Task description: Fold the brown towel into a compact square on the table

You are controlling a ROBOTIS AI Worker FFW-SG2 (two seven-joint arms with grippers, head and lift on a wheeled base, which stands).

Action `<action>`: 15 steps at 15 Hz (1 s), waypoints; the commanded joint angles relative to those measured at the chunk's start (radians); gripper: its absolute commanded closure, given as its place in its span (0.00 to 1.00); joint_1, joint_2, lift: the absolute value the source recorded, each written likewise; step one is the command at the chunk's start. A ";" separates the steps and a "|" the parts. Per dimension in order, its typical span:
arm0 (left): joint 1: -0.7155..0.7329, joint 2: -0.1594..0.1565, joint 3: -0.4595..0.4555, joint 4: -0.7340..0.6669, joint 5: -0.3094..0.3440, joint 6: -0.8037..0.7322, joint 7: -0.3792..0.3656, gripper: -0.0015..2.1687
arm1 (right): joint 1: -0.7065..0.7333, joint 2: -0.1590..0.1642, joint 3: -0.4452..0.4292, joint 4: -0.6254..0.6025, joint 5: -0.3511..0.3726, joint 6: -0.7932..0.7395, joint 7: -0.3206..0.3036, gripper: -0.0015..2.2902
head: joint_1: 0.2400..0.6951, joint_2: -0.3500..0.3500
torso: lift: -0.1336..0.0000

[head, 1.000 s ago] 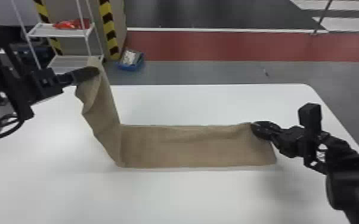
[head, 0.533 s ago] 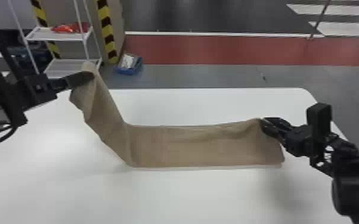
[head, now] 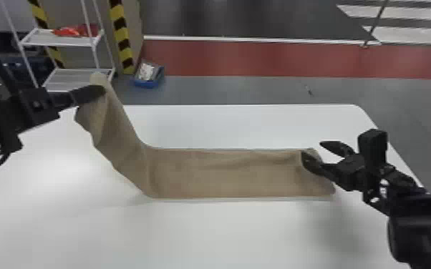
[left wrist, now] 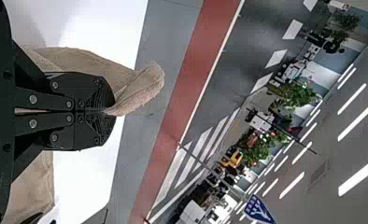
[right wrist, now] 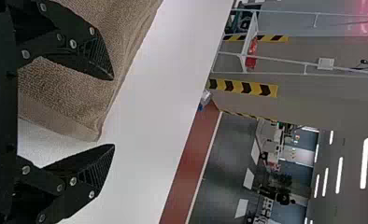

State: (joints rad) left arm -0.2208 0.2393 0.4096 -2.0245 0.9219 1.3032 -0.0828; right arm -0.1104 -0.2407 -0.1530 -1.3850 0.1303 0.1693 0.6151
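The brown towel (head: 225, 173) lies as a long flat strip across the table, its left end lifted in the air. My left gripper (head: 100, 91) is shut on that raised end; in the left wrist view a flap of towel (left wrist: 140, 88) sticks out past the closed left gripper (left wrist: 109, 111). At the strip's right end my right gripper (head: 320, 153) stands open, one finger over the towel and the other beyond its far corner. In the right wrist view the towel's corner (right wrist: 74, 109) lies between the spread fingers of the right gripper (right wrist: 113, 112).
The white table (head: 189, 236) extends around the towel on all sides. Beyond it on the floor are a blue bin (head: 148, 77) and a white shelf rack (head: 75, 73) holding a red item, both toward the back left.
My right gripper has opened and let go of the towel's right end. The left gripper keeps its hold, and the towel's fold line and right end sit slightly farther right than before.
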 commanded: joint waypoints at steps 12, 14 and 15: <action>0.051 -0.094 -0.075 -0.169 -0.067 0.080 0.081 0.83 | 0.144 0.043 0.015 -0.201 -0.083 -0.029 0.022 0.05 | 0.99 0.49 | 0.04; 0.063 -0.152 -0.176 -0.209 -0.149 0.083 0.129 0.83 | 0.152 0.040 -0.013 -0.204 -0.090 -0.038 0.018 0.05 | 1.00 0.44 | 0.04; 0.074 -0.164 -0.256 -0.212 -0.202 0.080 0.172 0.83 | 0.156 0.031 -0.033 -0.207 -0.107 -0.041 0.018 0.06 | 1.00 0.41 | 0.04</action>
State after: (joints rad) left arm -0.1593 0.1015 0.2486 -2.2218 0.7883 1.3846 0.0639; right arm 0.0397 -0.2006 -0.1619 -1.5893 0.0397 0.1329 0.6334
